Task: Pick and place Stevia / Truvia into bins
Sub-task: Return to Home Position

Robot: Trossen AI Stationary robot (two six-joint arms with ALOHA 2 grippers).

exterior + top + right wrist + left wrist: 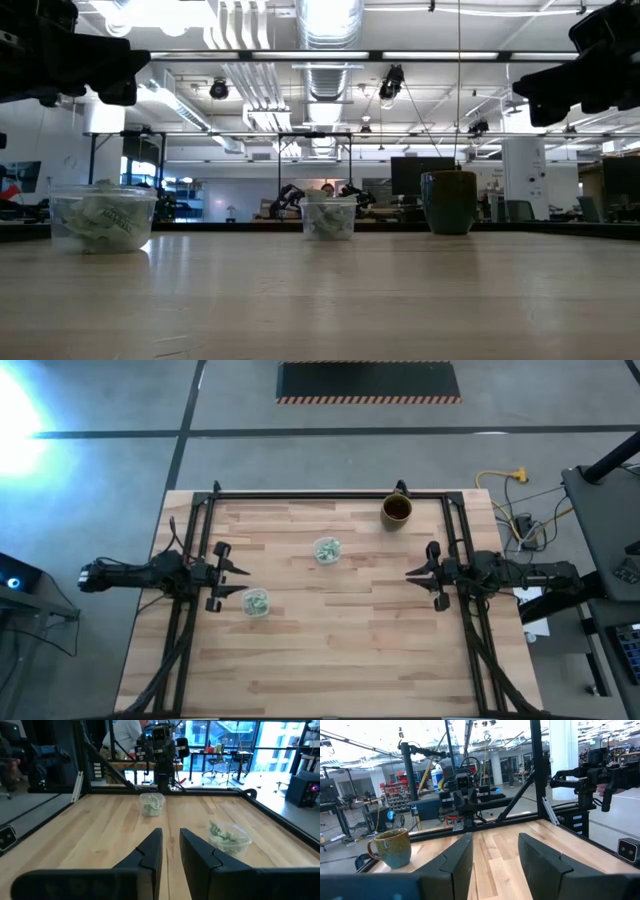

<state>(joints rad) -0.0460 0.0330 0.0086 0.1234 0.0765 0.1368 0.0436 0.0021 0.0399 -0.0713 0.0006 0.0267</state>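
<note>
Pale wooden table carried two clear cups, one near the middle, the other cup just beside the left gripper. Both held green-white sachets, too heaped to count. One brown mug stood at the far edge. Left gripper's fingers were spread; the right gripper, opposite, showed a narrower gap.
</note>
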